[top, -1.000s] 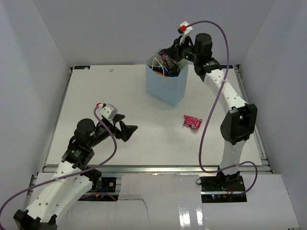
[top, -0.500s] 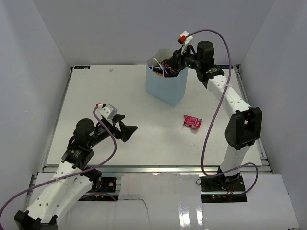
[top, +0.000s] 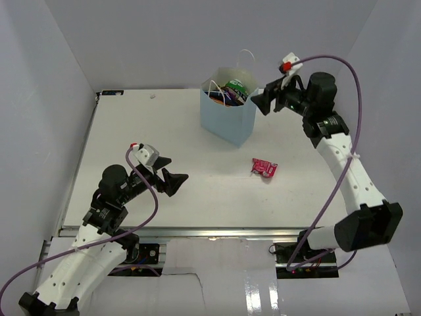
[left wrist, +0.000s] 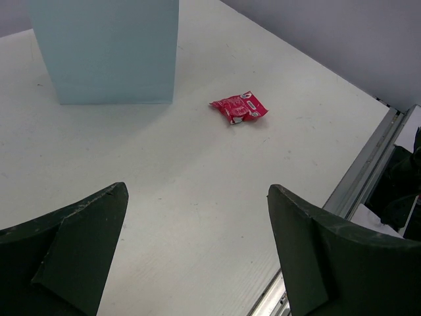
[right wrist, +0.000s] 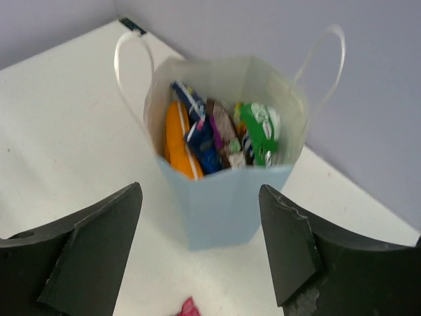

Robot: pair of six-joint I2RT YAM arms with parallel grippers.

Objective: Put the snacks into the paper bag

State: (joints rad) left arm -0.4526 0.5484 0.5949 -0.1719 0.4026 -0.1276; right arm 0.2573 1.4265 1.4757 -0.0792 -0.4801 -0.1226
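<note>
The light blue paper bag [top: 227,122] stands upright at the back of the table, its white cord handles raised. Inside it I see an orange chip bag [right wrist: 177,141], a blue chip bag [right wrist: 200,131], a dark brown candy pack [right wrist: 227,135] and a green packet [right wrist: 260,131]. A small pink packet [top: 264,167] lies flat on the table in front and right of the bag. My right gripper [top: 258,102] hangs open and empty in the air, just right of the bag's rim. My left gripper [top: 174,172] is open and empty, high over the table at the near left.
The white table [top: 131,131] has a metal rail [top: 210,230] along its near edge. Grey walls close in the back and both sides. In the left wrist view the bag [left wrist: 108,52] and the pink packet [left wrist: 239,108] lie ahead of the open fingers.
The right gripper opened over the bag, left the dark candy pack inside, and pulled back to the right. The left arm barely moved.
</note>
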